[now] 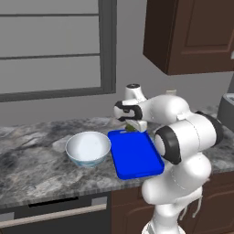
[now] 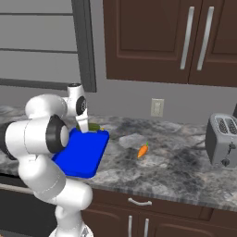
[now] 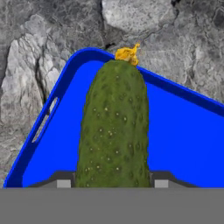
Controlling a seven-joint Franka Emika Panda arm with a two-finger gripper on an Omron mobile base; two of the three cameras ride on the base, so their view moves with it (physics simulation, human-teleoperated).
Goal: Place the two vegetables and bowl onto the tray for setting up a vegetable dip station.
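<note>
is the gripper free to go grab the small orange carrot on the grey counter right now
Probably not yet: the gripper is shut on the dark green cucumber above the bright blue tray. The small orange carrot lies in the open on the marbled grey counter, nothing around it.

bumpy matt green cucumber (image 3: 114, 131), smooth glossy blue plastic tray (image 3: 183, 144), veined grey marble counter (image 1: 32, 160), dark wood cabinets (image 2: 152, 39)

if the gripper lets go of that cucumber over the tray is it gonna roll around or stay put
The cucumber looks round and oblong, so it may roll sideways once released. The raised rim of the blue tray would probably stop it. Its bumpy skin suggests fair grip between the gripper fingers, and it looks stiff rather than floppy.
</note>
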